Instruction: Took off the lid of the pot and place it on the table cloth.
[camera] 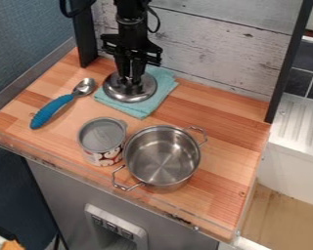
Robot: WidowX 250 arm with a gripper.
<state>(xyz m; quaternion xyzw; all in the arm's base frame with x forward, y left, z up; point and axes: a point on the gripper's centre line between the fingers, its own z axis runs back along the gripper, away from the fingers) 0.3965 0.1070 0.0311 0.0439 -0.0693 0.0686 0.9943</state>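
The black gripper [130, 78] hangs straight down at the back of the wooden counter, its fingers shut on the knob of the round silver lid [134, 94]. Beneath the lid is the folded teal cloth [150, 99], sticking out to the right and front; whether the lid rests fully on it cannot be told. The steel pot [162, 157] stands uncovered near the front edge, its inside bare and its two wire handles pointing back right and front left.
A can with a grey top [102, 136] stands close against the pot's left side. Left of the cloth lies a spoon with a blue handle [52, 110]. A whitewashed plank wall [218, 53] and dark posts bound the counter at the back.
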